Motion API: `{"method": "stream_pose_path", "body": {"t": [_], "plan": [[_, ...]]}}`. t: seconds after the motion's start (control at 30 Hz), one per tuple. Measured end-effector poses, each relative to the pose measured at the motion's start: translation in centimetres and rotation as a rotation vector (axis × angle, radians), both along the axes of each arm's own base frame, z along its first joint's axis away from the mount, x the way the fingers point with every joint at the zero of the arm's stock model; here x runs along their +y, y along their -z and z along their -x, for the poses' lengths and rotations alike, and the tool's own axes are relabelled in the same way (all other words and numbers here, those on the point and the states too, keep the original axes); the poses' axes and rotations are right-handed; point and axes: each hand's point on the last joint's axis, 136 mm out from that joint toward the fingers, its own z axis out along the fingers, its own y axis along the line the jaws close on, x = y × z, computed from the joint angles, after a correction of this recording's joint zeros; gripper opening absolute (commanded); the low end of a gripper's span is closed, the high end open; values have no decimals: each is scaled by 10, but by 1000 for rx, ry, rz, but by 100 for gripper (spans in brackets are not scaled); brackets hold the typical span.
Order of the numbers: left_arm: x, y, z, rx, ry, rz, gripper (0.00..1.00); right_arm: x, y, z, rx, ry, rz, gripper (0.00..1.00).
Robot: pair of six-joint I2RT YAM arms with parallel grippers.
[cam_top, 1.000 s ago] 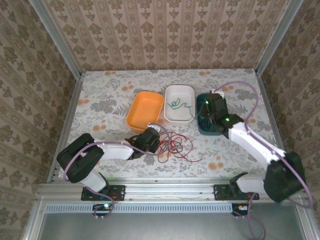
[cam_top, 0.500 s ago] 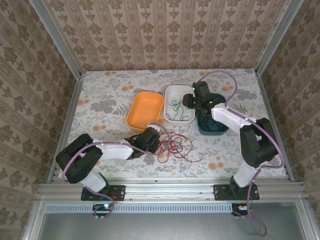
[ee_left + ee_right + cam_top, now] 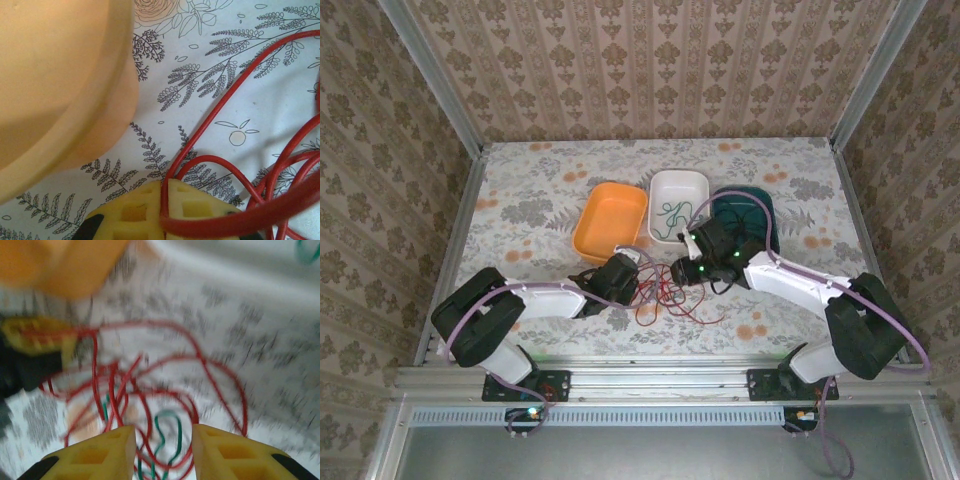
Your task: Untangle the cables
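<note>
Right pincer (image 3: pixel 162 450) agape — blurred red and green cables (image 3: pixel 145 392) just beyond.

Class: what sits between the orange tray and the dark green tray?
A white tray holding a loose green cable, side by side with both; the top external view shows it.

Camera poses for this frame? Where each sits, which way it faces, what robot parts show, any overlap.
Top external: above and behind the bases, looking down on the table; both arms, left hand, right hand.
Left wrist: on the left arm, facing the orange tray wall; own fingers shut on the red cable.
Right wrist: low over the red cable, facing the left hand; own open fingers at bottom.
Shared: both wrist views catch the red cable and orange tray.
</note>
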Motion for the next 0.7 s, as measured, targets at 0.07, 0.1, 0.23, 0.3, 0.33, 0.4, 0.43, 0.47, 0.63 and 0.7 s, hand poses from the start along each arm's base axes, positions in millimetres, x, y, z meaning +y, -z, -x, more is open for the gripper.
{"method": "stream_pose_path", "body": {"t": [0.07, 0.1, 0.23, 0.3, 0.33, 0.4, 0.43, 0.47, 0.63, 0.7], "plan": [[0, 0, 0, 1, -2, 1, 0, -4, 10, 14, 49, -24, 12, 35], [0, 0, 0, 1, -2, 1, 0, -5, 13, 19, 67, -32, 16, 35], [0, 0, 0, 1, -2, 2, 0, -4, 16, 27, 95, -62, 5, 35], [0, 0, 0, 1, -2, 1, 0, -1, 15, 28, 99, -71, -8, 35], [0, 0, 0, 1, -2, 1, 0, 0, 15, 29, 103, -77, -15, 35], [0, 0, 0, 1, -2, 1, 0, 3, 18, 30, 116, -87, -23, 34], [0, 0, 0, 1, -2, -1, 0, 3, 22, 31, 126, -89, -21, 34], [-1, 0, -1, 1, -3, -1, 0, 4, 25, 31, 137, -91, -17, 34], [-2, 0, 0, -5, -1, -7, 0, 4, 36, 33, 165, -96, -7, 29], [-1, 0, 0, -5, -2, -8, 0, 6, 36, 31, 159, -98, -10, 22]]}}
